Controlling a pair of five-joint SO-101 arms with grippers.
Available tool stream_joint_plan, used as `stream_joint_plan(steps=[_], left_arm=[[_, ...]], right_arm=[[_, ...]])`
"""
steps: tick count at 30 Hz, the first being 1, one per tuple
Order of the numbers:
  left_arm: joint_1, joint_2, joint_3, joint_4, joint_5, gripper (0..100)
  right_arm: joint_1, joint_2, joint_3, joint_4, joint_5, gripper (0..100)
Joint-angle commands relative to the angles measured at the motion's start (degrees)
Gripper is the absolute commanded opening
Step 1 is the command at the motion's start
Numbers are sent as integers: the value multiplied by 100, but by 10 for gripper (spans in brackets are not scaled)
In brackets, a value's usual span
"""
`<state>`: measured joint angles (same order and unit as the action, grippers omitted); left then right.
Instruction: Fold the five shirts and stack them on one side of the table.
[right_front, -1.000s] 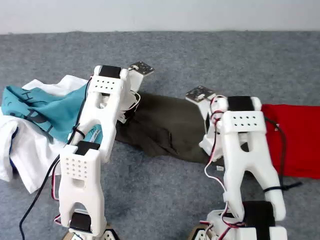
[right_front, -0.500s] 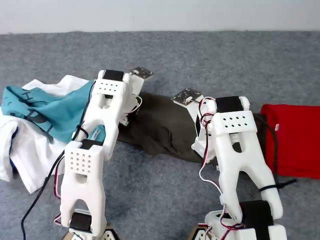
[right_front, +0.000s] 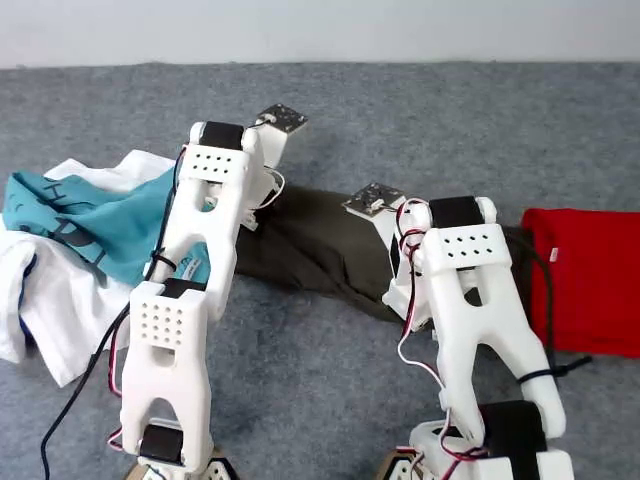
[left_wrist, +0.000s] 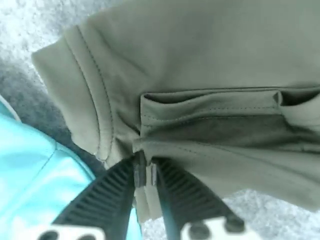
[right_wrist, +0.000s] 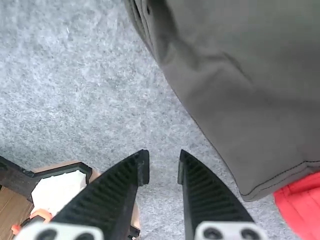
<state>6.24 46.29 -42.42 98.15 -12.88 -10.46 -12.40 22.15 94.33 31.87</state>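
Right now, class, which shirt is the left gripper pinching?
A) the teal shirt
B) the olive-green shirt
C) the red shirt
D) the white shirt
B: in the left wrist view the left gripper is closed on a folded edge of the olive-green shirt.

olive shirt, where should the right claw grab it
On the olive shirt, probably the hemmed corner beside the red shirt, coming from the bare table side: that edge lies flat and free, and the left claw holds the other end.
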Motion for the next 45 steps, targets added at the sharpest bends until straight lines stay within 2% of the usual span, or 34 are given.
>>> stream_joint_plan(steps=[1, 5, 10, 16, 21, 24, 27, 31, 36, 40, 45], left_arm=[[-18, -44, -180, 18, 44, 20], [-26, -44, -180, 105, 35, 32], [35, -62, -215, 97, 44, 143], [26, -44, -681, 53, 70, 148], [-466, -97, -1297, 255, 404, 148], [-923, -220, -1191, 255, 633, 148], [-1275, -492, -725, 255, 668, 148], [-1644, -976, -207, 255, 668, 148], [-1820, -1310, 154, 246, 642, 148], [-1811, -1327, 198, 229, 642, 148], [-1811, -1327, 198, 229, 642, 148]], right_arm=[[-31, -198, 18, -84, -18, 111], [-31, -189, 18, -92, -18, 111], [-92, -189, 18, -92, -18, 111], [-769, -180, 79, -92, -9, 111], [-1279, -180, 193, -101, 264, 111], [-1596, -180, 396, -321, 325, 111], [-2070, -180, 703, -901, 299, 111], [-3081, -171, 695, -1314, 114, 111], [-3943, 189, 554, -1833, 53, 111], [-4022, 1121, 237, -2211, 18, 111], [-3855, 2220, -1099, -2255, 18, 111]])
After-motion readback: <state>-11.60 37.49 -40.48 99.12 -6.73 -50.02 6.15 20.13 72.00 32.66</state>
